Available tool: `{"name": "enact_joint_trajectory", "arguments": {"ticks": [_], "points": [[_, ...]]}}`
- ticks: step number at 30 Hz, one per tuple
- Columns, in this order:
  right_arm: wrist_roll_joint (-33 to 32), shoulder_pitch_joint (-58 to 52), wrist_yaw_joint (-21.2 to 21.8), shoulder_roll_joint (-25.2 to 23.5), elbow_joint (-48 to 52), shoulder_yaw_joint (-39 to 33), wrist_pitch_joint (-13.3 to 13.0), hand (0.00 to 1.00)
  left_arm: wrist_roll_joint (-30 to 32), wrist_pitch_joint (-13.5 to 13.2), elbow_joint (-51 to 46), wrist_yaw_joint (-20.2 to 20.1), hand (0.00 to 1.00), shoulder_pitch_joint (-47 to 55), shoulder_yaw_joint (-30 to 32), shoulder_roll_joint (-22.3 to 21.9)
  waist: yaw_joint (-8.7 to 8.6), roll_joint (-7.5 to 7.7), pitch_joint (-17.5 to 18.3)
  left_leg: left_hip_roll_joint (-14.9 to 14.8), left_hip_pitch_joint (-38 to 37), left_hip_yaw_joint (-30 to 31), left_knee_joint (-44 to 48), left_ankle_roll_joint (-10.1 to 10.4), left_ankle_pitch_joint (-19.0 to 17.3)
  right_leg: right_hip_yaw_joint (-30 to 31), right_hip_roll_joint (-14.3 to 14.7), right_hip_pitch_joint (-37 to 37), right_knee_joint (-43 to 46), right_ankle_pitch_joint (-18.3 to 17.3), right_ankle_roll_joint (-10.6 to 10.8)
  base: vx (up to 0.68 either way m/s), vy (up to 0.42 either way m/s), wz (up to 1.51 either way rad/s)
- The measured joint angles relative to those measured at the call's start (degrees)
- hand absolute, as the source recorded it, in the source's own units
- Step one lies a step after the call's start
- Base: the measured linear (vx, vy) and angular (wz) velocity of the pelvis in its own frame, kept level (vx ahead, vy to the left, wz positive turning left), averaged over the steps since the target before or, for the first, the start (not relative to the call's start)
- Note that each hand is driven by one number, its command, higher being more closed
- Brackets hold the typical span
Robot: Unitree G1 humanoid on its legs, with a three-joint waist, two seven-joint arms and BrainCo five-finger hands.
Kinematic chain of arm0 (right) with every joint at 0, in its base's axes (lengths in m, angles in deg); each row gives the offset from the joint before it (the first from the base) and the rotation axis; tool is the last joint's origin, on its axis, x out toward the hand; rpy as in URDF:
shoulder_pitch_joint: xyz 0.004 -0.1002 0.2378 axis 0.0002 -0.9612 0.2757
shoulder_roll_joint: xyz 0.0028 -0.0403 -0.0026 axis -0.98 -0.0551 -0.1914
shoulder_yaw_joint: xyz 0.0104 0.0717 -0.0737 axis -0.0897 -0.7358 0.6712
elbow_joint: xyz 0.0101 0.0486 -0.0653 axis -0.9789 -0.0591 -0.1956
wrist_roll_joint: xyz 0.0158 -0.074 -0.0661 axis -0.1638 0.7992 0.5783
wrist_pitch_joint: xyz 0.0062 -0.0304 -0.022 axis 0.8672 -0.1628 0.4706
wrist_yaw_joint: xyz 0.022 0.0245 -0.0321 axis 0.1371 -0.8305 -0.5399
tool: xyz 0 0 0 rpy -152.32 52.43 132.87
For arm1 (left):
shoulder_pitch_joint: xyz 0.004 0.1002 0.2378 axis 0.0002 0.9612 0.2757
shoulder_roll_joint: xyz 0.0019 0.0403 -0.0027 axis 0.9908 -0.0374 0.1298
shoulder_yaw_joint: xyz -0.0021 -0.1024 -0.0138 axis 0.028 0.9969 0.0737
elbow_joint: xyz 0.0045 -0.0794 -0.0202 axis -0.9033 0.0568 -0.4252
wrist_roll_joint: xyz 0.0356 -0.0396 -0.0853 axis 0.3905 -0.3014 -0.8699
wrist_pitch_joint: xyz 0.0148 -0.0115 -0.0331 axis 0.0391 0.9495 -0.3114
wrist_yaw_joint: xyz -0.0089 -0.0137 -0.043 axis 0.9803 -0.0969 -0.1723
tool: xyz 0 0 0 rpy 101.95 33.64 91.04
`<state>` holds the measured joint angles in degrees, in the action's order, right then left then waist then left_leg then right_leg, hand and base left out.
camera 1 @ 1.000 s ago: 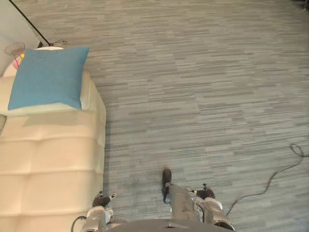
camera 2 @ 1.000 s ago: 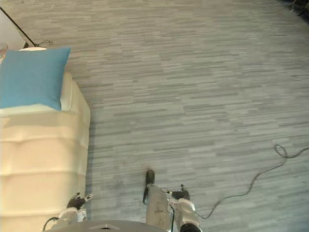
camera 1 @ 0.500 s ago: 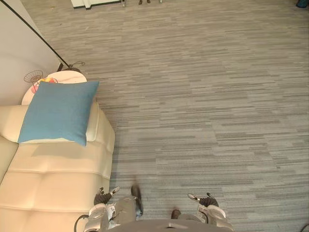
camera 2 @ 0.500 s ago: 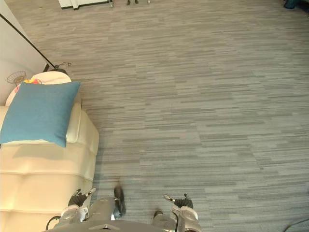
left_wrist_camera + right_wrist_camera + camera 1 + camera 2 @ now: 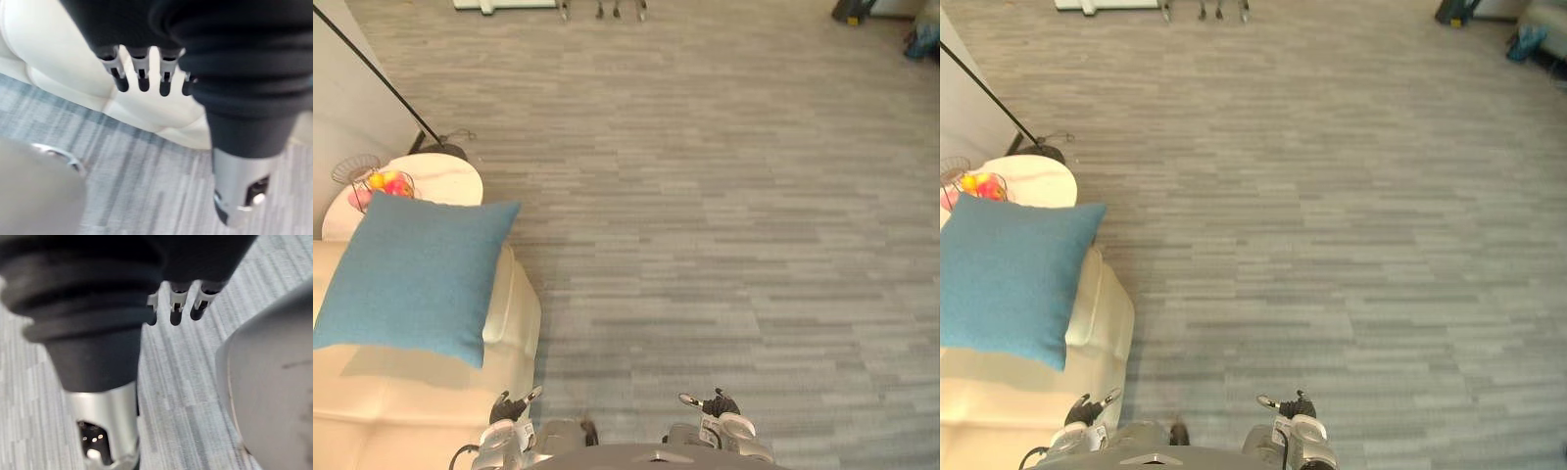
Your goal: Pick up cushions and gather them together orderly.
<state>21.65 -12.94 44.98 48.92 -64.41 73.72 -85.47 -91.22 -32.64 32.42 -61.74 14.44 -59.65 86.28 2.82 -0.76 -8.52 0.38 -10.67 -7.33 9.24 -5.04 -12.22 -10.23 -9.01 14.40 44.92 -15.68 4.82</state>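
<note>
Currently holding nothing in left hand (image 5: 506,407) or right hand (image 5: 716,403): both slack-fingered, low at 7 and 5 o'clock, likely parked for walking. Seeing cushion (image 5: 411,274) at 9 o'clock, lying on sofa (image 5: 401,416) arm, unreached; approach first

The grey carpet floor (image 5: 705,196) lies open from 11 o'clock round to 4 o'clock, with wide room for either arm to swing forward or to the right. The cream sofa (image 5: 401,401) blocks the 8 to 9 o'clock side; the left hand (image 5: 509,409) hangs just beside its end, fingers straight and holding nothing. A blue cushion (image 5: 411,279) lies on the sofa's arm, one corner overhanging toward the floor. Behind it at 10 o'clock stands a small round side table (image 5: 440,176) carrying a wire basket (image 5: 372,184), and a black pole (image 5: 372,73) slants down to a base beside it. The right hand (image 5: 710,403) at 5 o'clock hangs over bare carpet. Chair legs (image 5: 602,10) at 12 o'clock and dark items (image 5: 852,10) at 1 o'clock are well apart.
</note>
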Motion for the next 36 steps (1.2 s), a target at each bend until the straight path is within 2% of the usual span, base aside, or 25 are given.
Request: {"name": "enact_joint_trajectory", "arguments": {"ticks": [1, 2, 4, 5, 6, 7, 8, 9, 10, 11, 12, 13, 15, 18, 20, 23, 27, 29, 30, 31, 32, 33, 35, 36], "points": [[-0.47, 0.0, 0.01, 0.16, 1.16, -1.04, -0.19, 0.0, 0.04, 0.0, -0.02, -0.03, 0.0, -0.26, 1.14, -0.47, -1.04, -0.53, -0.23, -1.5, -0.43, 3.71, -0.41, 1.77, -1.16, 6.33, 4.18, 1.93, -14.29, 2.02, 0.17, 0.37, -0.243, 1.23], [-0.84, -0.22, -0.04, 0.18, 1.2, -1.36, -0.36, 0.0, 0.05, 0.0, -0.01, -0.04, 0.0, -0.48, 2.07, -0.55, -1.39, -0.25, -0.31, -2.03, -0.48, 6.48, -0.29, 3.13, -2.66, 11.7, 5.64, 2.14, -23.15, 5.95, 1.05, 0.38, -0.277, 1.22], [-1.05, -0.48, -0.05, 0.13, 1.08, -1.6, -0.35, 0.0, 0.06, 0.0, -0.02, -0.05, 0.0, -0.53, 2.41, -0.54, -1.37, 0.3, -0.47, -1.97, -0.53, 7.88, -0.13, 3.89, -3.72, 14.45, 5.89, 1.81, -27.25, 8.25, 1.23, 0.16, -0.15, 0.65], [-1.26, -0.69, -0.01, 0.06, 1.05, -2.38, -0.33, 0.0, 0.07, 0.01, 0.08, -0.04, 0.0, -0.46, 3.2, -0.83, -1.22, 0.46, -0.63, -2.2, -0.96, 9.79, 0.54, 4.94, -5.59, 16.23, 5.62, 1.48, -29.15, 12.5, 2.64, 0.29, -0.303, 0.92], [-1.48, -1.06, -0.04, 0.64, 1.22, -2.66, -0.18, 0.0, 0.03, 0.11, 0.43, 0.01, 0.0, -0.25, 5.11, -2.23, -1.06, -0.66, -0.74, -4.12, -1.81, 12.95, 2.06, 5.98, -7.82, 14.25, 6.81, 0.38, -25.91, 14.01, 2.0, 0.36, -0.359, 0.94], [-1.39, -1.1, -0.04, 0.94, 1.24, -2.67, -0.12, 0.0, -0.03, 0.04, 0.18, 0.01, 0.0, 0.24, 6.03, -2.93, -0.57, -1.25, -0.6, -4.44, -1.76, 13.67, 2.76, 6.04, -7.78, 13.34, 6.99, 0.52, -24.65, 12.6, 1.65, 0.45, -0.408, 0.99], [-1.27, -1.07, -0.09, 1.07, 1.25, -2.76, -0.14, 0.0, 0.03, -0.04, -0.37, 0.02, 0.0, 0.29, 7.06, -4.23, 0.05, -2.38, -0.43, -5.23, -1.18, 14.97, 5.08, 6.62, -6.98, 11.05, 6.76, 0.8, -21.11, 9.37, 0.17, 0.35, -0.295, 0.74], [-1.19, -0.93, -0.05, 0.94, 1.56, -2.54, -0.21, 0.0, 0.01, -0.16, -0.89, 0.13, 0.0, 0.61, 7.48, -5.02, 0.36, -2.41, -0.38, -5.78, 0.2, 15.48, 7.18, 7.69, -6.02, 9.11, 6.11, 0.44, -19.29, 8.17, -0.67, 0.39, -0.338, 1.28], [-0.98, -1.06, -0.08, 0.65, 2.2, -2.19, -0.13, 0.0, -0.09, -0.24, -0.91, 0.01, 0.0, 0.23, 7.47, -5.09, -0.25, -2.55, -0.31, -5.99, 4.61, 15.12, 15.52, 9.98, -4.47, 5.19, 4.55, -1.4, -18.69, 6.2, -1.62, 0.3, -0.263, 1.13], [-0.93, -1.24, -0.09, 0.54, 2.5, -2.2, -0.13, 0.0, -0.09, -0.24, -0.92, 0.05, 0.0, 0.06, 7.55, -5.11, -0.47, -2.55, -0.31, -6.03, 6.17, 14.9, 18.42, 10.5, -3.75, 4.14, 4.19, -2.18, -18.97, 5.91, -1.9, 0.28, -0.247, 1.3], [-0.96, -1.78, -0.09, 0.34, 3.15, -2.18, -0.08, 0.0, -0.12, -0.29, -1.18, -0.09, 0.0, -0.27, 7.61, -5.13, -0.16, -2.54, -0.38, -7.19, 11.0, 12.89, 27.09, 11.45, -0.67, 1.46, 3.6, -4.74, -20.74, 5.6, -2.49, 0.3, -0.238, 0.95], [-0.98, -1.95, -0.11, 0.28, 2.87, -2.28, -0.07, 0.0, -0.11, -0.37, -1.85, -0.14, 0.0, -0.22, 7.3, -5.09, 0.42, -2.52, -0.38, -9.5, 13.75, 7.88, 32.09, 11.08, -0.5, -1.11, 3.47, -7.61, -23.01, 5.68, -3.11, 0.28, -0.209, 0.95], [-1.0, -2.13, -0.14, 0.39, 2.06, -2.35, 0.03, 0.0, -0.12, -0.47, -2.05, -0.16, 0.0, -0.1, 6.37, -4.81, 0.45, -2.51, -0.39, -11.27, 15.0, 2.05, 31.82, 10.66, -0.74, -3.71, 3.22, -11.24, -25.99, 5.88, -3.37, 0.19, -0.091, 0.7], [-1.01, -1.7, -0.12, 0.49, 0.99, -2.44, 0.21, 0.0, 0.0, -0.46, -1.96, -0.24, 0.0, -0.24, 4.62, -4.23, 0.42, -2.53, -0.38, -11.41, 15.79, -6.11, 19.98, 9.94, 0.16, -7.36, 2.5, -14.2, -28.41, 6.3, -2.66, 0.17, 0.013, 0.67], [-1.0, -2.24, -0.11, 0.23, 0.71, -2.62, 0.31, 0.0, 0.41, -0.38, -1.79, -0.38, 0.0, -0.47, 1.81, -2.67, 0.07, -1.35, 0.15, -8.21, 14.55, -9.7, 10.5, 9.48, 2.93, -11.21, 0.57, -15.23, -32.0, 7.9, -0.83, 0.13, 0.101, 1.05], [-1.01, -2.09, -0.13, -0.87, 0.2, -2.86, 0.45, 0.0, 1.29, 0.03, -1.64, -0.49, 0.0, -1.32, -0.57, -0.42, 0.08, 0.74, -0.74, -5.17, 14.78, -15.19, 4.15, 7.65, 7.64, -17.65, -1.66, -17.8, -37.37, 10.88, 0.26, 0.05, 0.151, 1.12], [-0.98, -1.12, -0.1, -1.14, -0.35, -2.59, 0.4, 0.0, 1.28, 0.01, -0.46, -0.47, 0.0, -1.36, -1.21, 0.18, 0.35, 0.89, -0.66, -3.56, 12.15, -15.24, 0.94, 6.37, 8.62, -18.9, -2.21, -20.45, -37.31, 11.36, 0.01, -0.01, 0.101, 0.48], [-0.81, 0.0, -0.03, -1.05, -1.27, -2.24, 0.37, 0.0, 1.25, -0.01, 0.42, -0.57, 0.0, -1.37, -1.43, 0.53, -0.05, 0.73, -0.61, -2.54, 9.72, -14.93, -2.96, 5.39, 9.16, -18.94, -3.62, -19.36, -32.39, 10.13, 1.43, -0.08, 0.06, 0.12], [-0.74, 0.05, -0.01, -0.92, -1.26, -2.03, 0.22, 0.0, 1.25, -0.01, 1.23, -0.79, 0.0, -1.49, -1.49, 0.28, -0.75, 0.51, -0.63, -2.07, 8.89, -14.07, -5.2, 4.33, 8.49, -18.71, -5.35, -17.16, -25.26, 9.23, 2.58, -0.12, 0.06, 0.33], [-0.56, -0.06, 0.03, -0.36, -1.22, -1.62, 0.22, 0.0, 1.27, 0.01, 1.67, -0.78, 0.0, -1.52, -1.58, 0.34, -1.17, 0.39, -0.74, -1.88, 8.36, -12.99, -5.49, 4.16, 7.94, -18.29, -7.1, -14.76, -17.83, 9.33, 2.59, -0.14, 0.091, 0.51], [-0.84, -0.18, 0.07, 0.16, -0.58, -1.02, 0.12, 0.0, 1.18, 0.01, 1.61, -0.83, 0.0, -1.52, -1.8, 0.75, -1.35, 0.91, -1.06, -1.46, 7.4, -11.89, -5.28, 3.95, 7.76, -14.99, -9.32, -11.09, -8.27, 10.74, 1.01, -0.1, 0.071, 0.66], [-0.85, -0.52, 0.08, 0.02, -0.31, 0.14, 0.09, 0.0, 1.25, 0.08, 1.59, -0.83, 0.0, -1.56, -2.13, 1.92, -1.67, 1.61, -1.68, -1.08, 6.23, -10.03, -4.98, 3.72, 7.65, -8.26, -9.35, -7.06, -0.01, 11.29, 0.72, -0.06, 0.044, 0.66], [-0.91, -0.67, 0.1, -0.45, 0.06, 0.26, 0.09, 0.0, 1.25, 0.09, 1.56, -0.8, 0.0, -1.49, -2.15, 2.38, -1.84, 2.26, -1.68, -1.34, 5.63, -8.22, -4.92, 3.59, 7.61, -4.37, -7.33, -5.89, 1.7, 7.54, 0.55, 0.0, -0.022, 0.6], [-0.93, -0.72, 0.16, -0.68, 0.07, 0.34, 0.05, 0.0, 1.24, 0.09, 1.56, -0.8, 0.0, -1.49, -2.12, 2.32, -1.99, 2.28, -1.66, -1.65, 5.49, -6.53, -4.94, 3.53, 7.64, -1.99, -4.96, -5.48, -0.19, 5.04, 0.73, 0.03, -0.068, 0.77]]}}
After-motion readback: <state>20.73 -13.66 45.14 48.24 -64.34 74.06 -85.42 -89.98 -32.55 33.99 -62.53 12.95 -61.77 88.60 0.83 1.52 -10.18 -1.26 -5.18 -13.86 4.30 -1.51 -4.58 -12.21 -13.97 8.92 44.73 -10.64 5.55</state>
